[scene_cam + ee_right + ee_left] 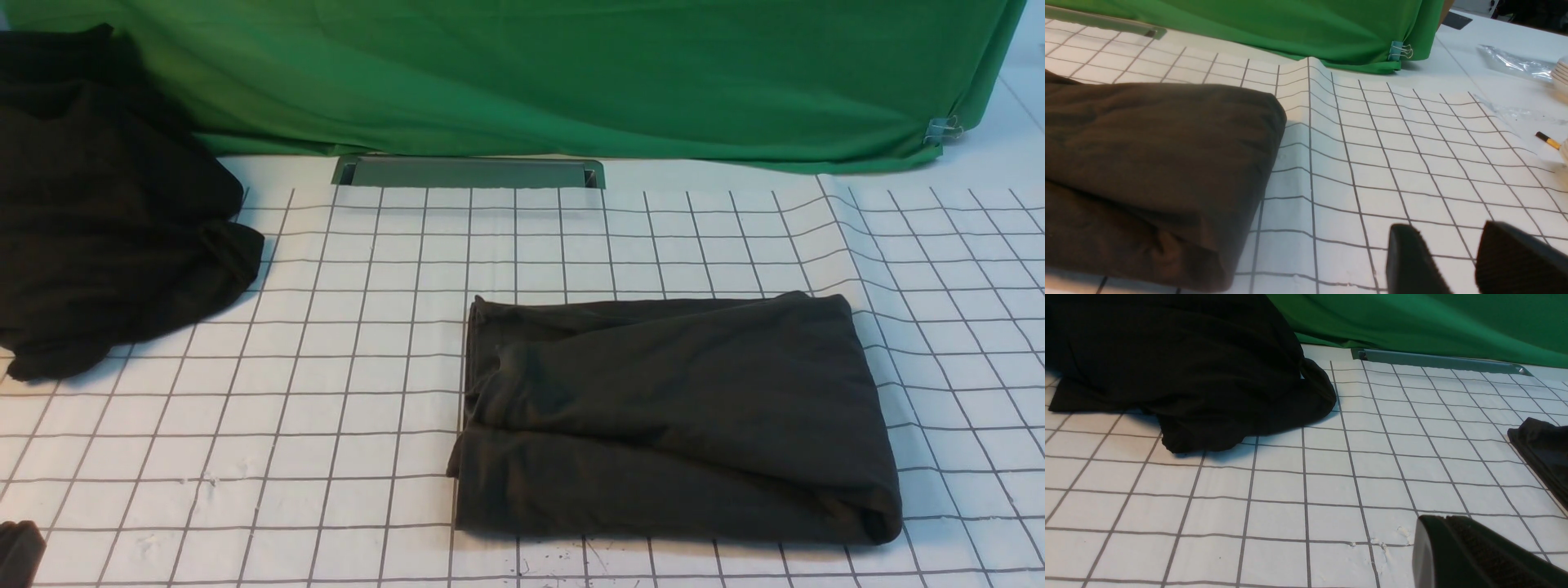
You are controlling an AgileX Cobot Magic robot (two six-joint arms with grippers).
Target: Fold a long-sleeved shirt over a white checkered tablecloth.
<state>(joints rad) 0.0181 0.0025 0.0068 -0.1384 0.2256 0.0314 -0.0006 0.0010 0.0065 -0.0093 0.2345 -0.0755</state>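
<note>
Front cam looks forward over the white checkered tablecloth. Both wrist cams sit low behind their fingertips, facing the green cloth; all three share it.

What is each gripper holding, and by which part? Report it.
Nothing is held. The right gripper is open over bare white checkered tablecloth, apart from the folded long-sleeved shirt. The left gripper shows one finger with nothing on it; it is shut.

Matte black gripper fingers — broad, wedge-shaped — with finely ribbed, textured inner pads.
</note>
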